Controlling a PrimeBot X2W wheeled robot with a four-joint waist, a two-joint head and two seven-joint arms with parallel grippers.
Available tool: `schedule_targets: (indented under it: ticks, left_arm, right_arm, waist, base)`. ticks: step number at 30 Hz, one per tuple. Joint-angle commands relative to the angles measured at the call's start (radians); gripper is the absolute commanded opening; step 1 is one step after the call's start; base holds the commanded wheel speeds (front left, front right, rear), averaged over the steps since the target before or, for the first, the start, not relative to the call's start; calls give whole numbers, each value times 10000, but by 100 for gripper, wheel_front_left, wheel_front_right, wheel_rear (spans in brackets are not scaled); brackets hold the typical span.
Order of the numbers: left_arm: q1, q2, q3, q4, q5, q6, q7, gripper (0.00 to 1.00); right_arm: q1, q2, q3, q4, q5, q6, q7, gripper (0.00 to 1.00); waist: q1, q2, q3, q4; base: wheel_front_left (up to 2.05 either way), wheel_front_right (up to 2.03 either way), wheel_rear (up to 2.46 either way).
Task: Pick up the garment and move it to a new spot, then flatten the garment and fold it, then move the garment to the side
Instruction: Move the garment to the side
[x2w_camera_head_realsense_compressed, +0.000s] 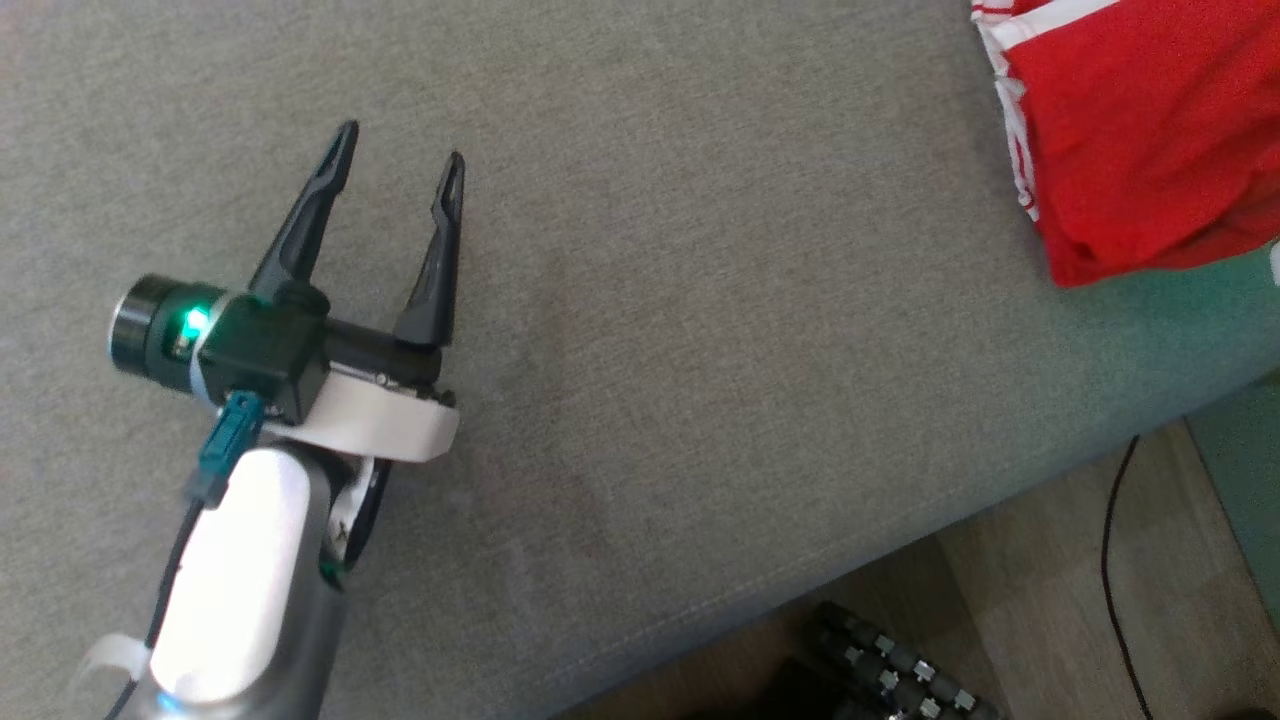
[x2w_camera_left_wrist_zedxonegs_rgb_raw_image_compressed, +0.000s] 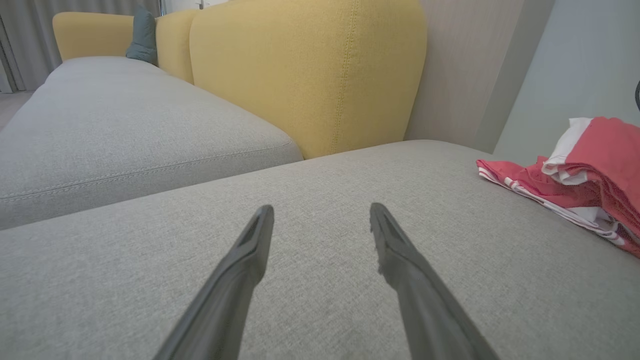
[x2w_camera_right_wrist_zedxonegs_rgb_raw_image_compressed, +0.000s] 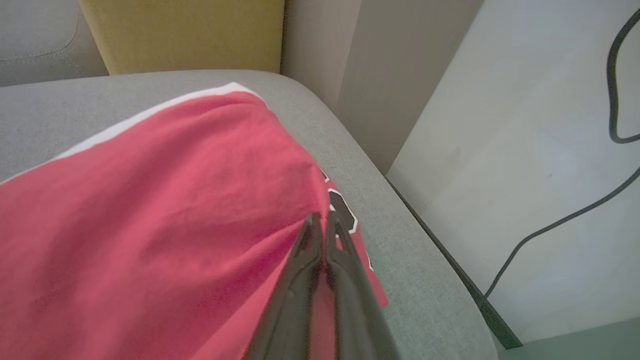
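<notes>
Head view: L pincer (x2w_camera_head_realsense_compressed: 400, 145) sits over the grey sofa seat (x2w_camera_head_realsense_compressed: 700, 300) in the lower-left part of the frame. Its fingers are spread wide w/ nothing btw. them, tips aimed at approx 12–1 o'clock. Green light is on at the wrist cam. I can't tell if the tips touch the fabric or hang just above it.

The garment (x2w_camera_head_realsense_compressed: 1150, 130), red w/ white trim, is bunched at the seat's far corner, at 2 o'clock from the L pincer and well apart from it. It runs off the top and right edges of the frame. Seat edge runs diagonally across the lower right. Beyond it is wood-look floor (x2w_camera_head_realsense_compressed: 1050, 590) w/ a thin black cable (x2w_camera_head_realsense_compressed: 1110, 560) lying on it.

L wrist view: both dark fingers are apart over bare grey seat. The garment is at 3 o'clock, its upper fold raised w/ a white hem showing. A yellow backrest (x2w_camera_left_wrist_zedxonegs_rgb_raw_image_compressed: 310, 75) stands at 12 o'clock, w/ a teal cushion (x2w_camera_left_wrist_zedxonegs_rgb_raw_image_compressed: 142, 35) at 11 o'clock on a 2nd seat.

R wrist view: R pincer (x2w_camera_right_wrist_zedxonegs_rgb_raw_image_compressed: 322, 217) is closed, fingers pressed together, pinching the red cloth. Creases run in to the tips. Black-and-white print shows just at 1 o'clock of the tips, near the seat's rounded edge. A pale wall panel is at 3 o'clock.
</notes>
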Motion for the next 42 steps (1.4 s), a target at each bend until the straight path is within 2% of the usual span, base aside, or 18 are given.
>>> schedule_targets:
  ticks: [1,2,3,4,5,11,16,20,21,23,24,30,35,42]
  left_arm:
    - [-319,166,169,-388,134,-29,29,100]
    - [-361,163,134,-378,140,-41,35,100]
    - [-401,164,104,-361,136,-61,36,100]
    - [-432,168,84,-342,126,-77,32,100]
    - [-450,168,62,-325,119,-85,27,100]
    - [-290,70,-6,-92,-47,-42,-100,100]
    - [58,-69,20,124,-249,76,-222,100]
    - [539,-163,158,271,-482,254,-300,100]
    - [783,-194,257,318,-598,355,-325,100]
    - [907,-213,312,338,-667,404,-335,100]
    - [1119,-238,402,366,-762,494,-351,100]
    - [1642,-337,685,417,-1072,725,-381,100]
    - [1967,-313,969,480,-1324,810,-391,100]
    - [2470,-164,1309,583,-1565,894,-396,100]
  right_arm:
    - [-340,-204,-81,-125,-62,-9,-203,0]
    - [-384,-178,-152,37,-115,-9,-278,3]
    - [-409,-169,-248,191,-217,-9,-362,36]
    - [-435,-110,-363,310,-271,-9,-463,56]
    - [-441,-53,-479,444,-335,-9,-518,100]
    - [-14,198,-1306,1017,-957,-9,-801,100]
    - [820,546,-1591,607,-1256,-9,-1355,100]
    - [1847,1169,-1540,-493,-1539,-9,-1740,100]
    - [2358,1536,-1429,-1222,-1655,-9,-1813,100]
    - [2610,1728,-1342,-1616,-1703,-9,-1807,100]
    - [3090,2079,-1173,-2387,-1785,-9,-1717,100]
    - [4210,2984,-395,-4426,-1904,-9,-1229,100]
    - [4680,3377,112,-5438,-1937,-9,-940,100]
    - [5151,3683,380,-6071,-1980,-9,-684,100]
  waist:
    - [-1,0,98,26]
    - [-1,0,125,56]
    - [-1,0,140,92]
    - [-1,0,141,114]
    - [-1,0,131,136]
    - [-1,0,-317,384]
    - [-1,0,-919,656]
    - [-1,0,-1567,951]
    - [-1,0,-1880,1129]
    - [-1,0,-2020,1227]
    - [-1,0,-2286,1456]
    - [-1,0,-2957,2199]
    - [-1,0,-3397,2753]
    - [-1,0,-4038,3218]
  base:
    - [0,0,0]
    - [0,0,0]
    - [0,0,0]
    - [0,0,0]
    - [0,0,0]
    - [0,0,0]
    - [0,0,0]
    - [0,0,0]
    - [0,0,0]
    - [0,0,0]
    - [0,0,0]
    - [0,0,0]
    - [0,0,0]
    - [0,0,0]
